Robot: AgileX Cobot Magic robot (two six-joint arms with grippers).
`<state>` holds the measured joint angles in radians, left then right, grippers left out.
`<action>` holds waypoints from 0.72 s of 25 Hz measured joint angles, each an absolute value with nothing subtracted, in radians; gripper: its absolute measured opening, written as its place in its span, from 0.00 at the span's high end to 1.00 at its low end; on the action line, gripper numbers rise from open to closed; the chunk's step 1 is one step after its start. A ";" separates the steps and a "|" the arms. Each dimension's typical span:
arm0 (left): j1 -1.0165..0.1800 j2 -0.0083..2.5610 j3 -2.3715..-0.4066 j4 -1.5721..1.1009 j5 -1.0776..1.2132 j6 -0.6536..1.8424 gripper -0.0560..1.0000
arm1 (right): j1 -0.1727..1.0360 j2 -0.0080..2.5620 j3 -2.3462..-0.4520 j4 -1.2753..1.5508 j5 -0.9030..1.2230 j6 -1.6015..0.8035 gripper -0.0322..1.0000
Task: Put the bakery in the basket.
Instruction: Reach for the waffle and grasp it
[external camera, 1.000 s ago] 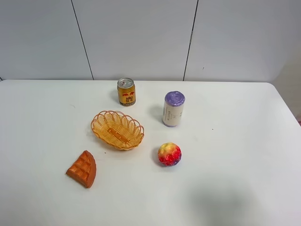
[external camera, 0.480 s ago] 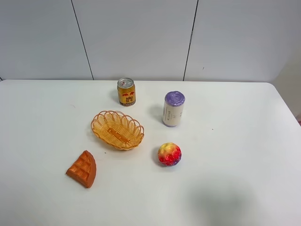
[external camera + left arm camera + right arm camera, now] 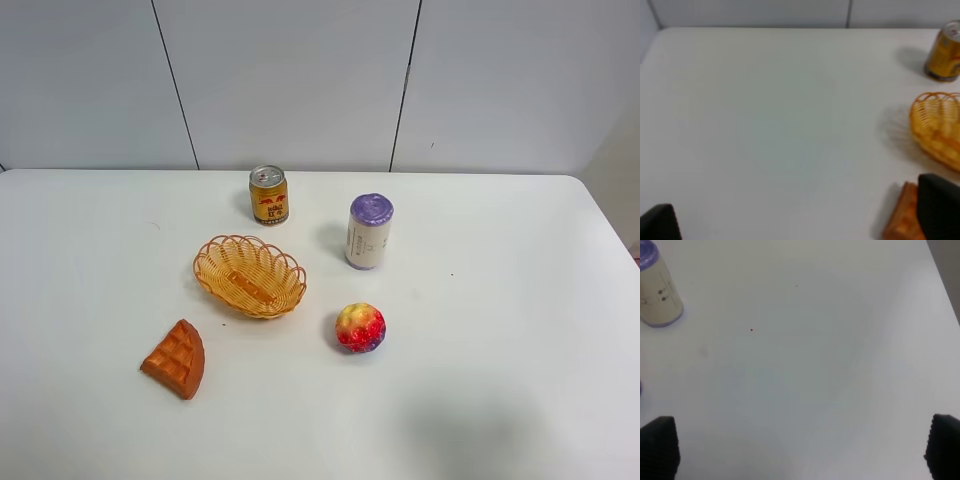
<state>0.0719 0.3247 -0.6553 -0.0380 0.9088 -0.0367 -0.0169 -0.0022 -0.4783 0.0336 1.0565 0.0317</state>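
The bakery, an orange-brown waffle wedge (image 3: 176, 359), lies on the white table at the front left. The tan wicker basket (image 3: 250, 275) stands empty behind and to the right of it. No arm shows in the exterior view. In the left wrist view the waffle (image 3: 900, 217) is partly hidden behind one black fingertip (image 3: 939, 205), and the basket (image 3: 936, 127) lies beyond it. My left gripper (image 3: 800, 215) is open and empty above the table. My right gripper (image 3: 800, 445) is open and empty over bare table.
A gold can (image 3: 268, 195) stands behind the basket and shows in the left wrist view (image 3: 944, 52). A white can with a purple lid (image 3: 368, 231) stands to the right, also in the right wrist view (image 3: 657, 290). A red-yellow-purple ball fruit (image 3: 360, 327) lies in front of it.
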 joint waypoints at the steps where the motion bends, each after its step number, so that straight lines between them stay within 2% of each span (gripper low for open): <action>1: 0.072 0.387 -0.666 -0.059 0.895 -0.037 0.06 | -0.017 -0.002 -0.478 0.034 1.056 0.032 0.01; 6: 0.069 0.650 -0.675 -0.147 0.860 -0.030 0.06 | -0.017 -0.002 -0.478 0.034 1.056 0.032 0.01; 9: 0.024 0.735 -0.675 -0.152 0.836 -0.009 0.06 | -0.017 -0.002 -0.478 0.034 1.056 0.032 0.01; 18: -0.358 0.982 -0.677 -0.158 0.759 -0.033 0.06 | -0.017 -0.002 -0.478 0.034 1.056 0.032 0.01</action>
